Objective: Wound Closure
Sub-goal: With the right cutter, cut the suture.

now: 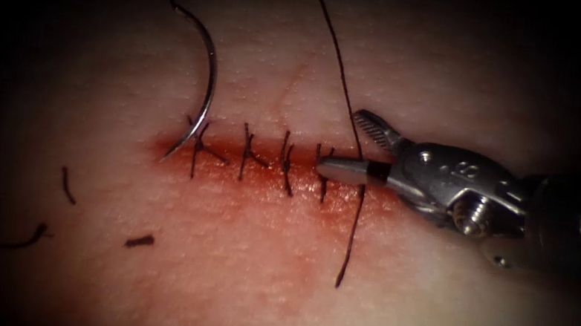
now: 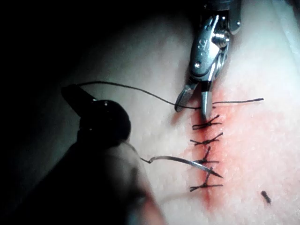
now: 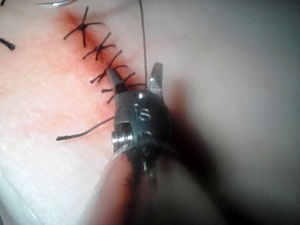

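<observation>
Open wide on the right tool (image 1: 342, 141), with nothing gripped. Between its two jaws, just the thread (image 1: 341, 65), running from the far side, over the cut (image 1: 259, 170) at its right end, and down to a loose end on the near side. Near jaw lying right beside the last stitch (image 1: 324, 171) on the right, maybe touching it.

Further left, three more stitches in a row across the cut. Then the needle (image 1: 208, 85), held by no tool, hanging by its thread above the left end of the cut, point by the leftmost stitch and curve bending to the far side. The point is not in the tissue. Red fluid (image 1: 285, 200) along the cut, and small cut ends of thread (image 1: 139, 241) near and to the left.

Could go wrong: closing on the wrong spot and nipping the stitch or its knot, because of how close the jaw is. Also a tug on the thread dragging the loose, sharp needle over the stitches.

From the left wrist, the dark left tool (image 2: 86, 105) far from the cut, with the thread leading up to it; cannot tell what it holds. From the right wrist, a clear look at the thread sitting between the open jaws of the right tool (image 3: 132, 70)
</observation>
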Controlling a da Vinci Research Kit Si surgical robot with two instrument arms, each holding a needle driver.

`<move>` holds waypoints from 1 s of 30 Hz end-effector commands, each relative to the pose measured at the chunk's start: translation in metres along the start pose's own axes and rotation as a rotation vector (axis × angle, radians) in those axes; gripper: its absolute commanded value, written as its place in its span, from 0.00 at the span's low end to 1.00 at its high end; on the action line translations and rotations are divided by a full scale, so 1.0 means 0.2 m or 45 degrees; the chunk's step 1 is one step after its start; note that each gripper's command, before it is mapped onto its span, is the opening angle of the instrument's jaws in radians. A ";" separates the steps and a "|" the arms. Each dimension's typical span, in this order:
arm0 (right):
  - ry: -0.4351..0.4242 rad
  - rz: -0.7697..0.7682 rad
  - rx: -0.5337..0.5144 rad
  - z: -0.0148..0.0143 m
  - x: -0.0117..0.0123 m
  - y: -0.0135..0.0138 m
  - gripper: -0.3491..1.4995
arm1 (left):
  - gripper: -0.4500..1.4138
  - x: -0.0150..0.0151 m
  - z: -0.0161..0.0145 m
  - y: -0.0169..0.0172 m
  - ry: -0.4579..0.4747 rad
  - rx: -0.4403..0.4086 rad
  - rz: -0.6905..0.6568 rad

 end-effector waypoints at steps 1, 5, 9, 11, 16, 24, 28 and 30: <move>0.002 -0.010 0.000 0.006 -0.002 -0.002 0.88 | 0.00 -0.001 0.004 0.000 0.005 0.002 0.000; 0.000 -0.018 -0.005 0.012 -0.005 0.000 0.88 | 0.00 0.001 0.003 0.001 0.016 -0.001 0.001; 0.000 -0.017 -0.007 0.016 -0.004 0.003 0.89 | 0.00 0.003 0.001 0.002 0.025 -0.002 0.002; 0.000 -0.015 -0.011 0.018 -0.003 0.003 0.89 | 0.00 0.004 0.001 0.003 0.029 -0.001 0.003; 0.006 -0.011 -0.009 0.022 -0.003 0.000 0.89 | 0.00 0.007 0.001 0.004 0.035 0.000 0.002; 0.016 -0.007 0.007 0.026 -0.003 -0.005 0.88 | 0.00 0.009 0.001 0.005 0.044 0.001 0.010; 0.017 -0.006 0.006 0.026 -0.003 -0.006 0.88 | 0.00 0.010 0.001 0.006 0.049 0.001 0.012; 0.018 -0.007 0.005 0.027 -0.003 -0.005 0.85 | 0.00 0.011 0.000 0.007 0.051 0.002 0.012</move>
